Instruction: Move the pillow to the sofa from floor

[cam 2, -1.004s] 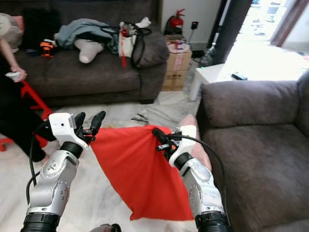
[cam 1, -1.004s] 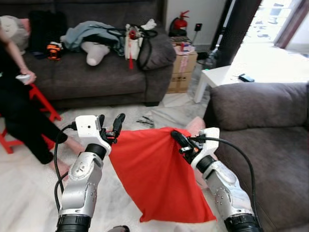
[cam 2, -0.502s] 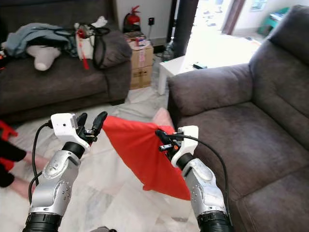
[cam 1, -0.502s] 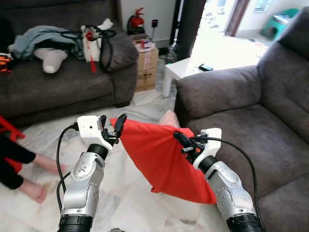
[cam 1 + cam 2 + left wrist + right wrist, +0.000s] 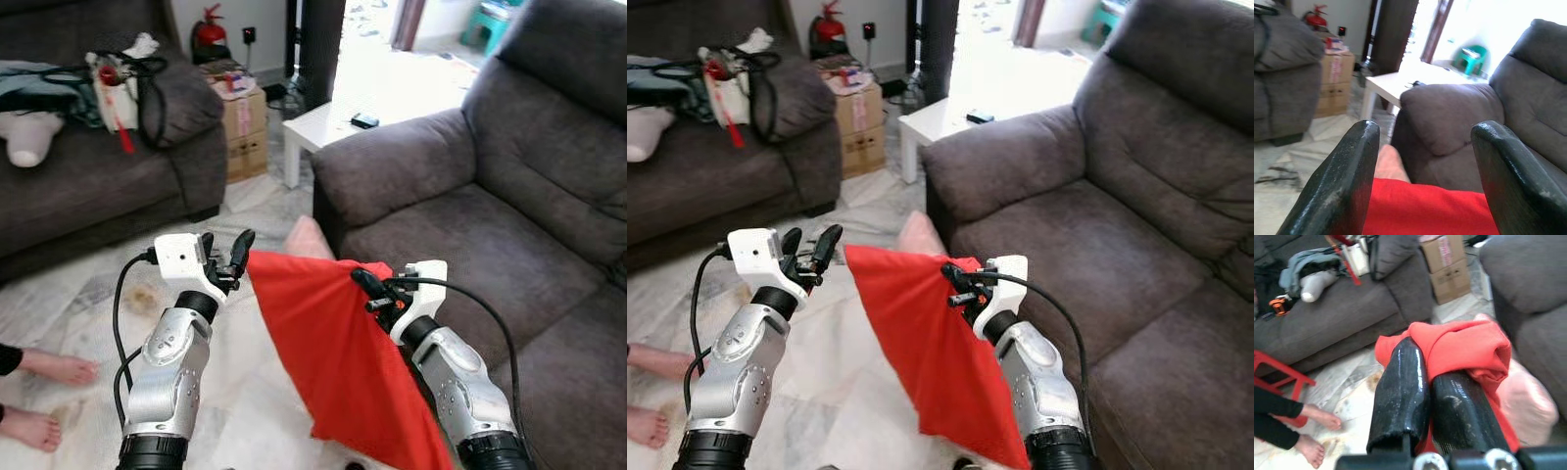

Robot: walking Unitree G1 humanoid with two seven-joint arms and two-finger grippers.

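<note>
The red pillow (image 5: pixel 343 362) hangs in the air between my two arms, above the pale floor and just in front of the grey sofa (image 5: pixel 470 225) on my right. My right gripper (image 5: pixel 364 286) is shut on the pillow's upper right corner, and red fabric bunches around its fingers (image 5: pixel 1400 382). My left gripper (image 5: pixel 227 240) is open at the upper left corner. The pillow's top edge (image 5: pixel 1430 205) lies low between its spread fingers (image 5: pixel 1342 186), and whether they touch it I cannot tell.
A pink cushion (image 5: pixel 306 238) lies on the floor against the sofa's armrest. A second dark sofa (image 5: pixel 88 186) with clutter stands at the far left, a cardboard box (image 5: pixel 243 127) and a white table (image 5: pixel 333 122) behind. A person's bare feet (image 5: pixel 39 392) rest at the left edge.
The camera has swung to the right, so the right sofa now takes up more of the picture. Both grippers keep their places at the pillow's top corners.
</note>
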